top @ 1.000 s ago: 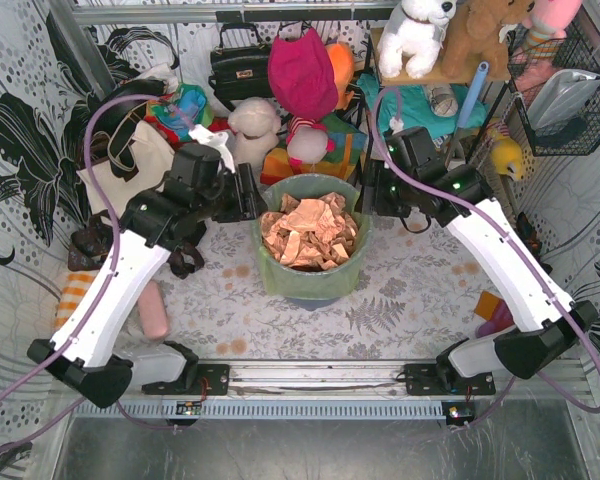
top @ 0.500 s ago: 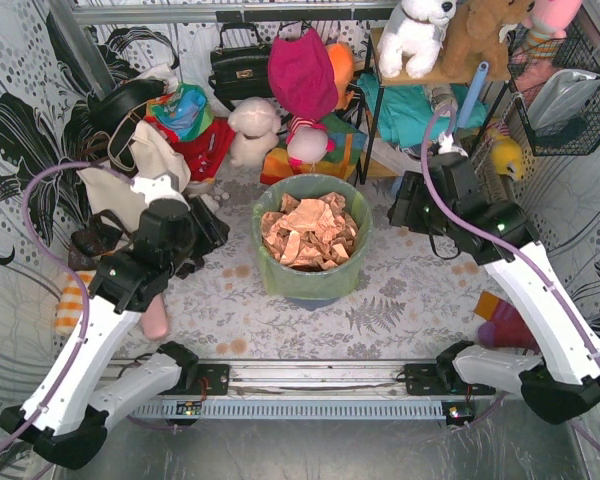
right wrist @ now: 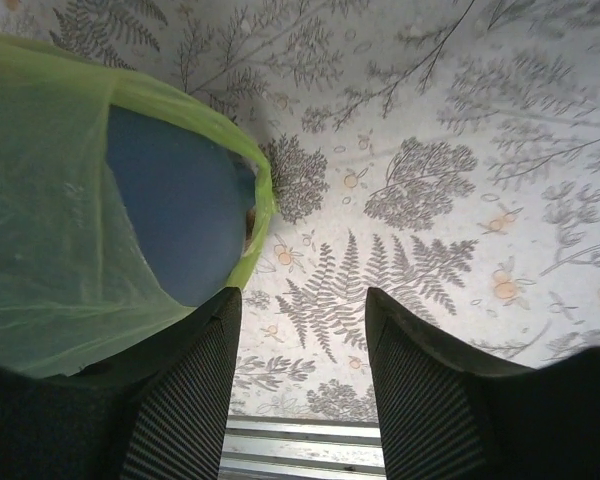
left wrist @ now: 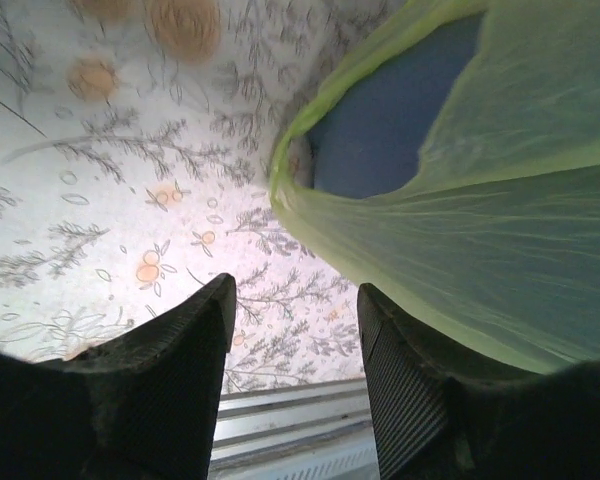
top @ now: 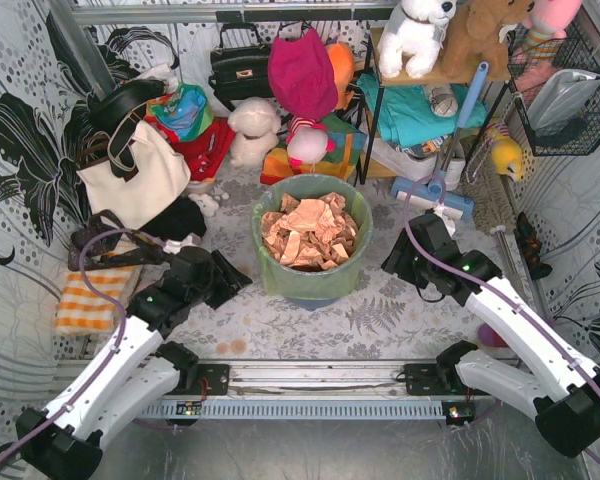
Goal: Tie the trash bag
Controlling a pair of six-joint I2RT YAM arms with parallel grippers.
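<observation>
Centre: one trash bag point(top: 280, 272), one bin point(top: 316, 298); flanking: left gripper point(left wrist: 295, 292), right gripper point(right wrist: 302, 296).

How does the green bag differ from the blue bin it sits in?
The trash bag is thin, wrinkled, see-through light-green film; the bin is smooth, opaque blue-grey. The trash bag drapes over the rim and hangs down outside; the bin stands upright on the table, showing only below the bag's hem. Both are open on top, with crumpled orange-tan paper inside.
</observation>
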